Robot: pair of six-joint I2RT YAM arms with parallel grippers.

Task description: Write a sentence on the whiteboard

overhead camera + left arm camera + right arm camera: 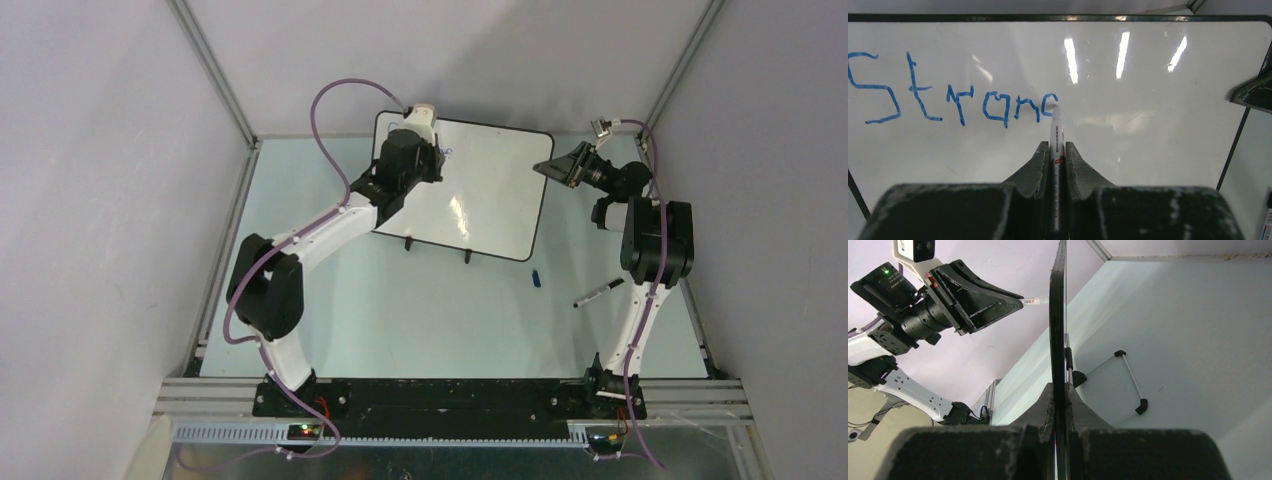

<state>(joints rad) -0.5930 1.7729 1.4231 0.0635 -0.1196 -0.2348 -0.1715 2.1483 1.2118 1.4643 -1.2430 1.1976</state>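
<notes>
Top external view: the left arm reaches from the near left corner to the far middle of the table, where the whiteboard sits with two black feet at its near edge. The left gripper is closed on a white-barrelled marker, its jaws pressed to either side of the barrel, and the marker tip touches the board. The sentence occupies the board's far left part in blue: "Stran", then a part-formed letter at the marker tip. The right gripper is clamped on the board's right-hand rim, which its wrist camera sees edge-on. Near the right arm a small blue cap and, just right of it, a white-barrelled pen with a black cap lie on the table, both apart from the board.
</notes>
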